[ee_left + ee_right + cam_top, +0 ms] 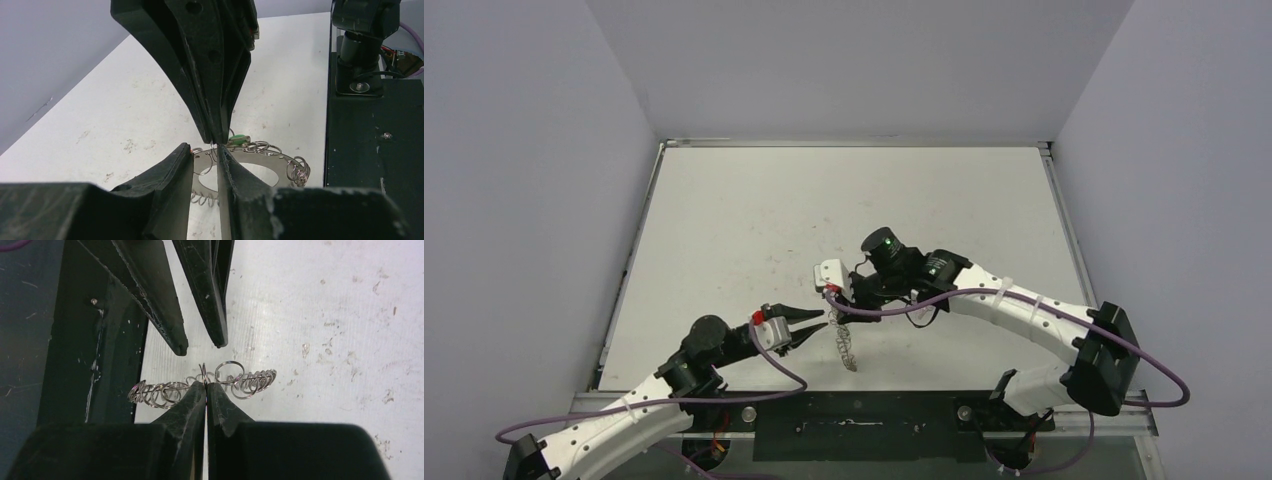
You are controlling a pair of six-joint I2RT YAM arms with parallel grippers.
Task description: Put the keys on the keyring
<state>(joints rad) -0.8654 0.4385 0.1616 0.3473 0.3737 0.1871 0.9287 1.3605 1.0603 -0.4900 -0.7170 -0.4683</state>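
Pinching the fringed rim of the keyring (265, 160), the right gripper (206, 384) has its jaws pressed tight together on the metal. It holds the ring on edge above the table (824, 200). From overhead the ring shows as a thin, slanted line, and its lower end comes close to the table's near edge, about midway along it.

The left gripper (205, 148) reaches in from the near-left. Its jaws stand narrowly apart and its fingertips (182, 346) sit just beside the ring's fringe, opposite the right gripper's tips. From the right wrist a small gap shows between those tips and the wire loops. From the left wrist the ring's flat band appears in the slot between the fingers. I cannot tell whether either finger touches it.

The keys (239, 139) show only as a green tag among the loops at the ring's upper rim, right beside the right gripper's closed tip. The key itself and the black tag are too small to make out.

The black base strip (854, 425) runs just beyond the near edge, close to the ring's lower end, so that side is tight. Toward the far edge and both far corners the white surface lies open and wide, bounded by the walls on three sides.
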